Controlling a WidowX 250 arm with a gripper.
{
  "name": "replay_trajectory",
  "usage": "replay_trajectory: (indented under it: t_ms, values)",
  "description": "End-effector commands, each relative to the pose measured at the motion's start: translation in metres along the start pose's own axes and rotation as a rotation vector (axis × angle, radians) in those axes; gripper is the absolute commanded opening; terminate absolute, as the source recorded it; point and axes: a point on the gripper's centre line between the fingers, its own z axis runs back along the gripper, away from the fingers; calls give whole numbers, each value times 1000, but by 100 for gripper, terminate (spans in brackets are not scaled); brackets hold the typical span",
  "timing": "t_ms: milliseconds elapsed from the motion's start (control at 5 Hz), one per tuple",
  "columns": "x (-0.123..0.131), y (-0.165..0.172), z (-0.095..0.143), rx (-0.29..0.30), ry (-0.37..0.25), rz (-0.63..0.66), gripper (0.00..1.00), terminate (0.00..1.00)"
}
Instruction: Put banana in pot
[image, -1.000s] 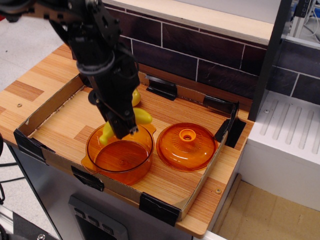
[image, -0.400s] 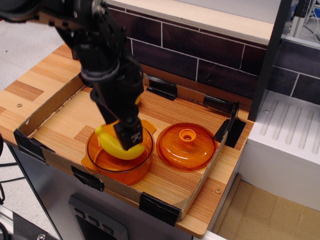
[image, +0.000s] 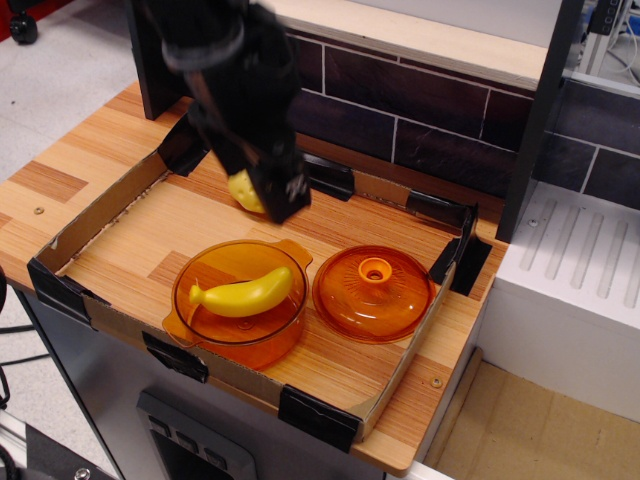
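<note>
Banana (image: 245, 296) lies inside the pot (image: 240, 343). Black arm (image: 235, 80) hangs raised over the tray's back; gripper (image: 283, 200) blurred, grip state unclear, potato (image: 244, 192) partly hidden behind it.

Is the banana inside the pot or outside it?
Inside: the banana lies within the pot, its rim around it.

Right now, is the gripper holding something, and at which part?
Nothing is held. The banana lies free inside the pot, and the gripper is raised above the tray, apart from it.
</note>
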Motion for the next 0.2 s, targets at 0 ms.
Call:
replay_trajectory:
  t_ms: [0]
  values:
    - [3, 6, 15, 26, -44, -3, 100, 100]
